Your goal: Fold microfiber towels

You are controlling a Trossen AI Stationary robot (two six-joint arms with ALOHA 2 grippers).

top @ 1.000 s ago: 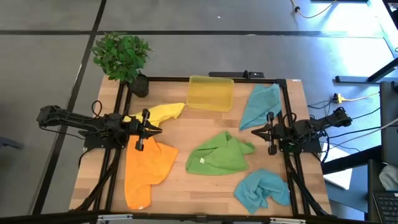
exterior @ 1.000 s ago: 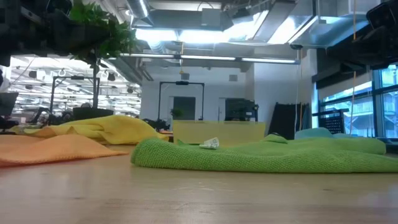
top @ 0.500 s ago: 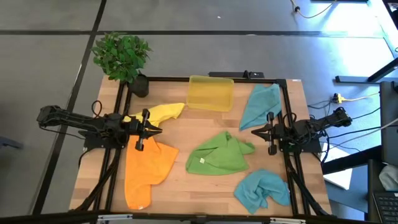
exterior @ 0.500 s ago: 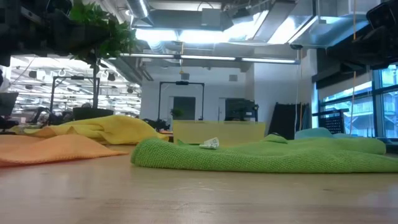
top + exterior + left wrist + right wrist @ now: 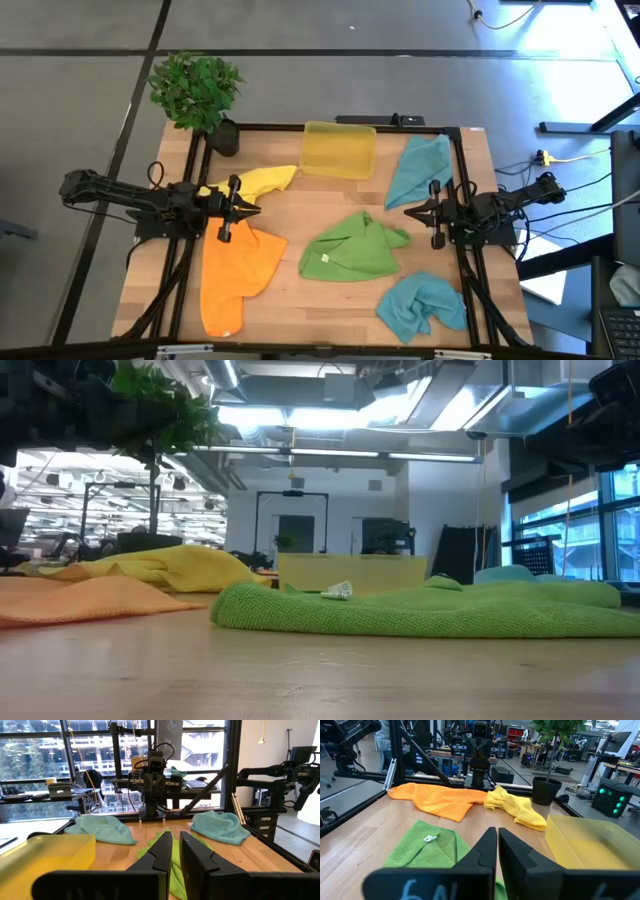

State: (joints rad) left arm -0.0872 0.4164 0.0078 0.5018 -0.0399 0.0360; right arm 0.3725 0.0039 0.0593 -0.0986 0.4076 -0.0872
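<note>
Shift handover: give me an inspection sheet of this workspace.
Surface: wooden table, black frame around it.
Job's things: yellow towel, orange towel, green towel, two teal towels; all lying loose, none folded.
Clutter: yellow bin, potted plant.
Grippers: left gripper shut, empty, beside the yellow towel; right gripper shut, empty.
Cables: bundles off the table's right side.
Surroundings: grey floor; a person seated beyond the table frame.
</note>
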